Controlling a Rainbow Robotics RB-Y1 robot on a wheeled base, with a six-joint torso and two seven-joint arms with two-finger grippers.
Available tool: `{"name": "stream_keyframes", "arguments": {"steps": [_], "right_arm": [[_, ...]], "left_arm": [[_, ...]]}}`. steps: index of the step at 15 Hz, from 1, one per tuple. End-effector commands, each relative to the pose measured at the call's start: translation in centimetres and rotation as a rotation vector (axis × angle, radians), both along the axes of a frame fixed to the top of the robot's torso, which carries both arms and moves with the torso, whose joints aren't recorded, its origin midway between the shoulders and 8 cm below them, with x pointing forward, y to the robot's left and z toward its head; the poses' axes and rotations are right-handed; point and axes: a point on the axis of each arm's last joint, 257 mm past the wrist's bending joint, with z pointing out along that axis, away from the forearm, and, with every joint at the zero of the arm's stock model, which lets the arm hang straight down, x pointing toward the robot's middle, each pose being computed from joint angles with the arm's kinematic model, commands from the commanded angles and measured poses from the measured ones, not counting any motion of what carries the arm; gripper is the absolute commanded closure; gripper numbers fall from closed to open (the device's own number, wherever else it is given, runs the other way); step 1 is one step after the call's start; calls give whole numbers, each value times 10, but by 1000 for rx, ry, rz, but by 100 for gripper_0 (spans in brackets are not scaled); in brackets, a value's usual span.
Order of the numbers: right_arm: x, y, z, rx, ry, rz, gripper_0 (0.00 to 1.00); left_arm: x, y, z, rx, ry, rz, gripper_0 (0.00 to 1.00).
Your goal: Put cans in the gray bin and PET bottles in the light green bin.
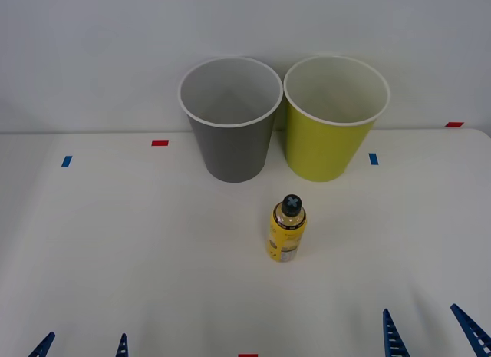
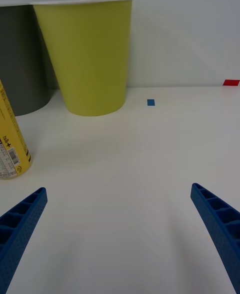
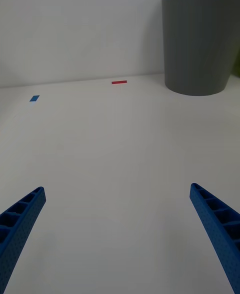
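Observation:
A small yellow bottle-shaped can (image 1: 286, 229) with a black cap stands upright mid-table, in front of the two bins; its lower body (image 2: 11, 144) appears in the right wrist view. The gray bin (image 1: 230, 119) (image 2: 20, 59) (image 3: 200, 36) stands at the back, with the light green bin (image 1: 335, 117) (image 2: 89, 56) touching its right side. My right gripper (image 1: 433, 330) (image 2: 117, 234) is open at the near edge, right of the can. My left gripper (image 1: 83, 346) (image 3: 117, 234) is open at the near left edge, far from the can. One can is in view.
Small red tape marks (image 1: 159, 143) and blue tape marks (image 1: 374, 158) dot the white table (image 1: 138, 249). A pale wall rises just behind the bins. Open tabletop lies between both grippers and the can.

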Motion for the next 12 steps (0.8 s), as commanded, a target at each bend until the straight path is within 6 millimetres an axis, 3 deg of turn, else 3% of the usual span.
{"name": "stream_keyframes", "arguments": {"steps": [1, 12], "right_arm": [[0, 0, 0, 0, 0, 0, 0], [0, 0, 0, 0, 0, 0, 0]], "left_arm": [[0, 0, 0, 0, 0, 0, 0], [0, 0, 0, 0, 0, 0, 0]]}}
